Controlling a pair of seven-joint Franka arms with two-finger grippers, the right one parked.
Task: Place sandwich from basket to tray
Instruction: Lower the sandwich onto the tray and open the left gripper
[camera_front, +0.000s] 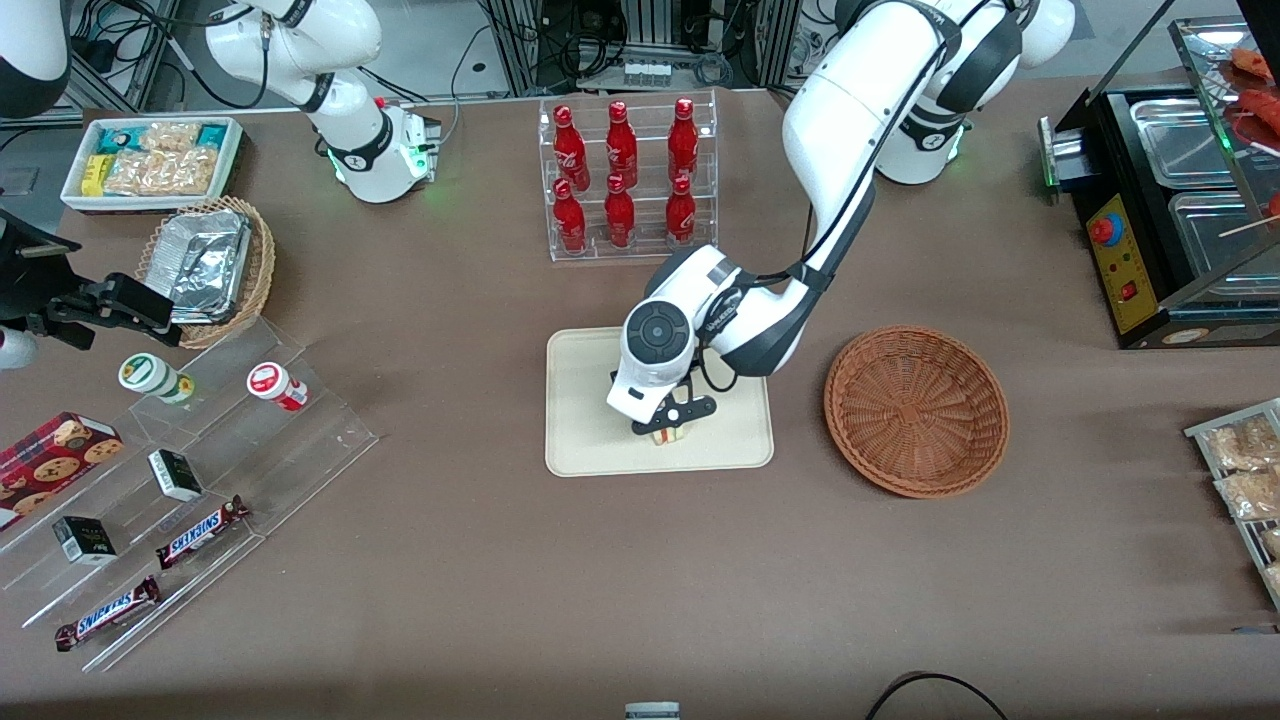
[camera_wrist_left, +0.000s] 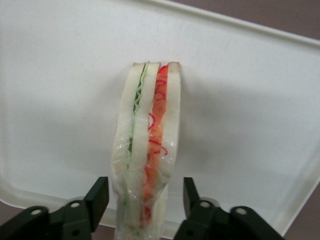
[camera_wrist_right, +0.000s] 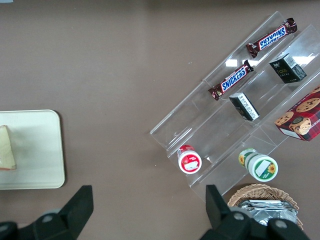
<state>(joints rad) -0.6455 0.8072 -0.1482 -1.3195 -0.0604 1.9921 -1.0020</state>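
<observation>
Brown cloth covers the surface (camera_front: 500, 560), and the cream tray (camera_front: 580, 440) lies near its middle, beside the woven basket (camera_front: 915, 410), which stands toward the working arm's end. On the tray the sandwich (camera_wrist_left: 147, 145) stands on its edge, in clear wrap, with green and red filling between pale bread. The end effector (camera_wrist_left: 145, 200) hangs just over it; its two black fingers (camera_wrist_left: 97, 197) are spread, one at each side of the sandwich, with a small gap to the wrap. Farther from the front camera, red bottles (camera_front: 620, 170) fill a clear rack. Toward the parked arm's end, two bars on clear steps read "SNICKERS" (camera_front: 200, 532). The small labels on the other packets cannot be read.
</observation>
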